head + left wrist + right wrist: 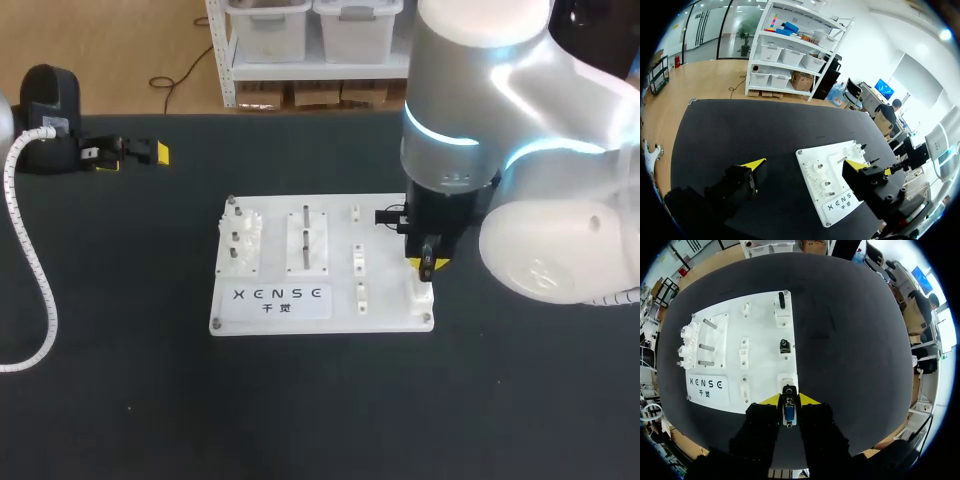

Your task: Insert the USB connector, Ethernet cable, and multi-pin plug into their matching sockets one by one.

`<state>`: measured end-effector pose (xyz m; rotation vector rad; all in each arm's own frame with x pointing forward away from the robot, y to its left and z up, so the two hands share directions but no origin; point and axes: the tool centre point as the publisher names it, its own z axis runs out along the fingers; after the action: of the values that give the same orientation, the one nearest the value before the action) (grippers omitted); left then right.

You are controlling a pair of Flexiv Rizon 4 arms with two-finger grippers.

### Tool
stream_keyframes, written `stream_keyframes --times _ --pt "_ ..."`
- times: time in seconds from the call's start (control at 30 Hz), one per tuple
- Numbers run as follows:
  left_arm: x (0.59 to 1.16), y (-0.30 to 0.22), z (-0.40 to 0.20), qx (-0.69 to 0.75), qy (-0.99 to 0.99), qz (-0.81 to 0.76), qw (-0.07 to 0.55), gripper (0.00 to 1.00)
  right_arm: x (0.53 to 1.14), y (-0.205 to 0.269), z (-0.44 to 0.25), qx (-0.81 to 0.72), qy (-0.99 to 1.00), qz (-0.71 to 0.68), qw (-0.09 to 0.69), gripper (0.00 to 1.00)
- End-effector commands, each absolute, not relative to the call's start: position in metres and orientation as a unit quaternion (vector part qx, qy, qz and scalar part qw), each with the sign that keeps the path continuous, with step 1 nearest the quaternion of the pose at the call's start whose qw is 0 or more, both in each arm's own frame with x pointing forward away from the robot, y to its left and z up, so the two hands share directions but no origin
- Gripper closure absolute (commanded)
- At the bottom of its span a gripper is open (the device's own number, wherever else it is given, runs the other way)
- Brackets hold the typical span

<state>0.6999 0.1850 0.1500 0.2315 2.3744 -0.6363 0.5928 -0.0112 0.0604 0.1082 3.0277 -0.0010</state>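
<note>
One multi-pin plug (788,414), metal shell w/ blue insert, is pinched from both sides by the right gripper (789,401), yellow tips tight against it. In the head view that's right of centre, at the board's lower right corner, plug end down over a white socket (420,293); can't tell if it's seated.

3 sockets run along that edge of the board (390,295). The white one is just ahead of the plug. The 2 beyond it each hold a plug: a squat black connector (784,346), then an elongated black connector (781,301) furthest out.

Next column in has 3 small white clips (358,258). Then comes a raised block (308,240) w/ metal pins, and 3 gear posts (240,240) on the board's left side.

The right arm (540,200) bulks over the board's right edge in the head view, hiding most of the socket row.

The left gripper (132,156) sits upper left of the frame, well apart from the board, fingers spread wide w/ nothing betw. them. A black table (150,400) is under it all.
</note>
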Motion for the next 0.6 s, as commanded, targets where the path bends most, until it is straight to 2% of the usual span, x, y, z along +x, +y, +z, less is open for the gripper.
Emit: stream_keyframes --times 0.03,0.6 --pt "0.7 0.185 0.15 0.088 0.908 -0.243 0.33 0.0 0.593 -0.011 0.049 0.034 0.998 0.0 0.056 1.0" --pt "0.7 0.185 0.15 0.088 0.908 -0.243 0.33 0.0 0.594 -0.009 0.065 0.025 0.997 0.007 0.08 1.0"
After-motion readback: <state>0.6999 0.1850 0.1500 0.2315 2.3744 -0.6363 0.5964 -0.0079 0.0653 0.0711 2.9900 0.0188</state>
